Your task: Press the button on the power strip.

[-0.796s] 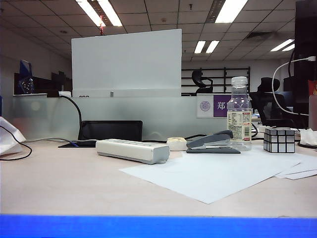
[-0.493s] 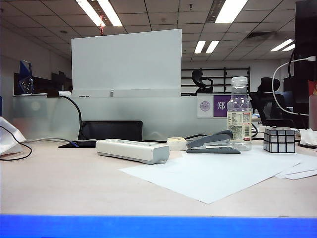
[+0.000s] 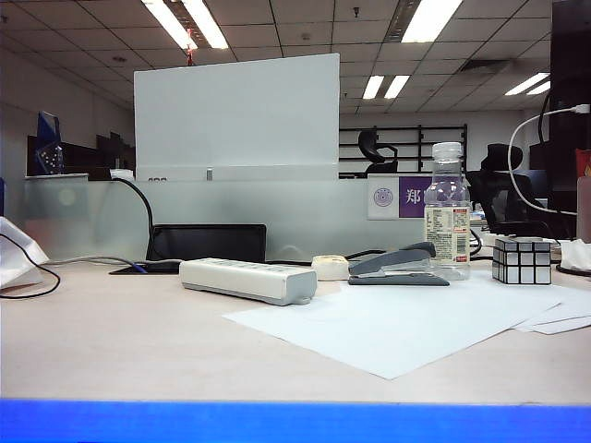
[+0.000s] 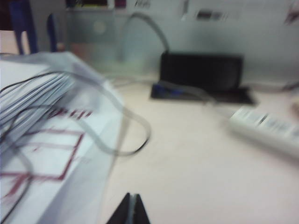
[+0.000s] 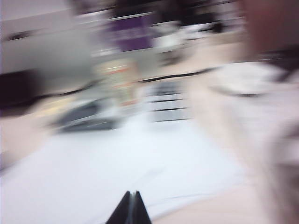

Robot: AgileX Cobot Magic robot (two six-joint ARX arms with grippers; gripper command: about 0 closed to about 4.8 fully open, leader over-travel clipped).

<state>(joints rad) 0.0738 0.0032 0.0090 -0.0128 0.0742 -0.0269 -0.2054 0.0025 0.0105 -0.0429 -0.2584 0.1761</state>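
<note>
Exterior view: strip (image 3: 247, 280), long flat off-white bar, greyer end face, lies on tabletop (image 3: 138, 351) left of stapler (image 3: 397, 266); no arm shows.
Left wrist view: left gripper (image 4: 130, 209), fingers together, above tabletop; strip (image 4: 268, 130) well apart, blurred.
Right wrist view: right gripper (image 5: 131, 208), fingers together, over paper (image 5: 117, 168); all blurred.

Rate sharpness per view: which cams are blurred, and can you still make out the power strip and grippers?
Exterior view: sharp, even ceiling light, power strip crisp, no gripper in frame. Left wrist view: soft blur, strip still recognisable, left gripper tips together over the table. Right wrist view: heavy motion smear, strip not discernible, right gripper tips together above the paper.
</note>
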